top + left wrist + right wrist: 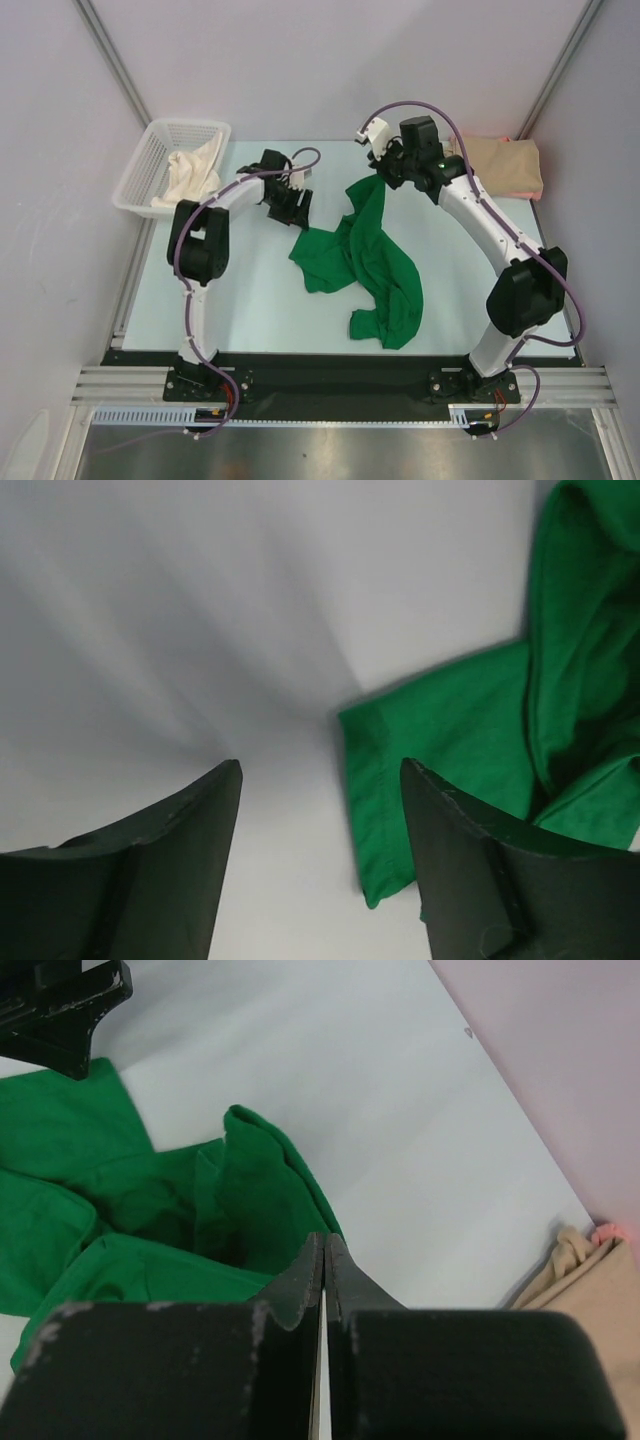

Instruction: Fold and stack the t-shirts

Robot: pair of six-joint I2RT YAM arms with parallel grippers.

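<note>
My right pincer (322,1245) clenched on a fold of the green t-shirt (370,255), crumpled on the bench (260,300), my left pincer (320,768) wide open, empty, just beside its edge, tan t-shirt (503,165) beyond it

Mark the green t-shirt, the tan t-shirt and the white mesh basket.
green t-shirt (378,262): top external view, middle of the crumpled fabric.
tan t-shirt (500,165): top external view, middle of its top face.
white mesh basket (136,168): top external view, its left wall.

Shows left gripper (320,768) spread wide over pale table (150,610), crumpled green tee (450,730) just beside it, rightward.
</note>
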